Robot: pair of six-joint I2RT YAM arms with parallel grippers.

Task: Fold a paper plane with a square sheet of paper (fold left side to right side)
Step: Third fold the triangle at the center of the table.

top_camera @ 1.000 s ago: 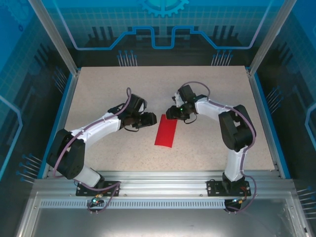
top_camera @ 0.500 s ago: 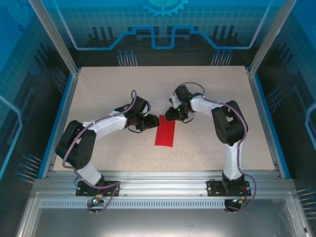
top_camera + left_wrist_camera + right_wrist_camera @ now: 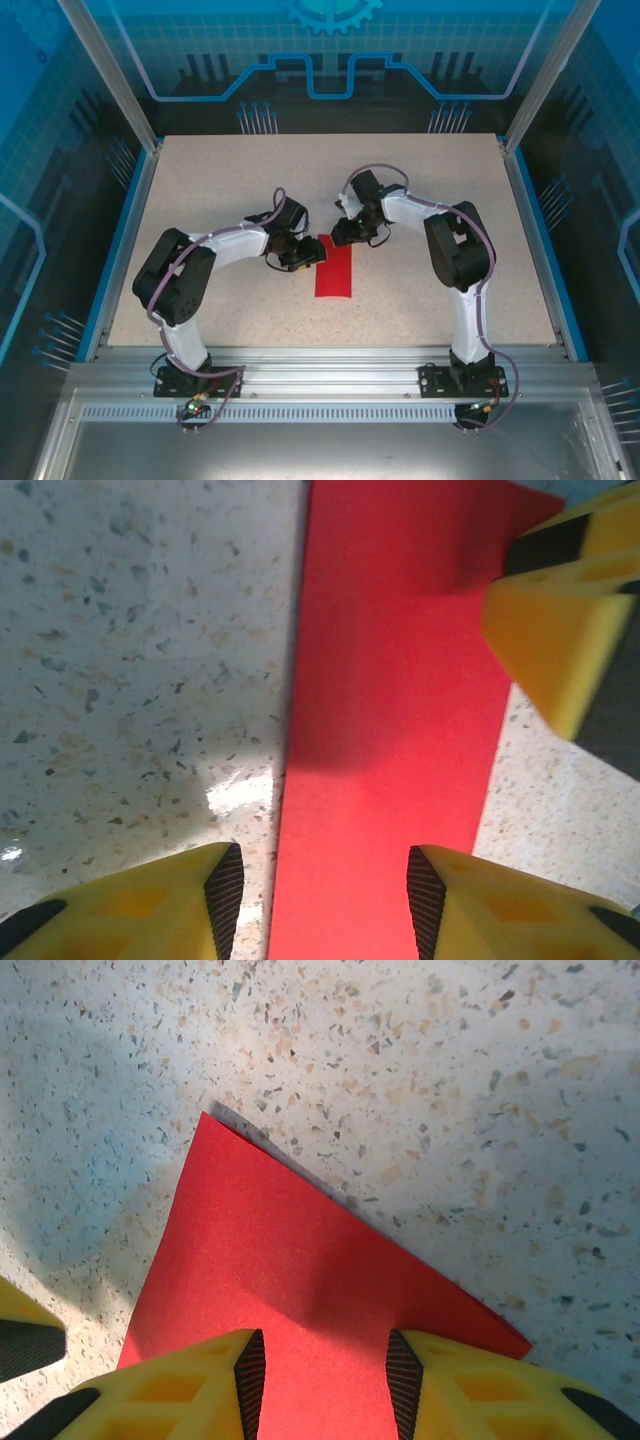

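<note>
The square sheet of paper [image 3: 335, 272] is bright red and lies flat on the table as a narrow, long folded strip. My left gripper [image 3: 308, 256] is at the strip's upper left edge, low over it. In the left wrist view its jaws are open: one fingertip [image 3: 218, 900] is over bare table and the other is over the red sheet of paper [image 3: 390, 710]. My right gripper [image 3: 338, 236] is at the strip's far end. Its jaws are open above a corner of the paper [image 3: 300, 1260], with nothing pinched between them.
The speckled beige table [image 3: 220, 180] is bounded by blue side rails and a metal frame at the near edge. The right gripper's yellow finger [image 3: 555, 630] shows in the left wrist view, close over the strip. Both arms bend inward toward the middle.
My left gripper has moved right to the strip's left edge. The right gripper has shifted slightly left over the far end. The strip now lies a little straighter.
</note>
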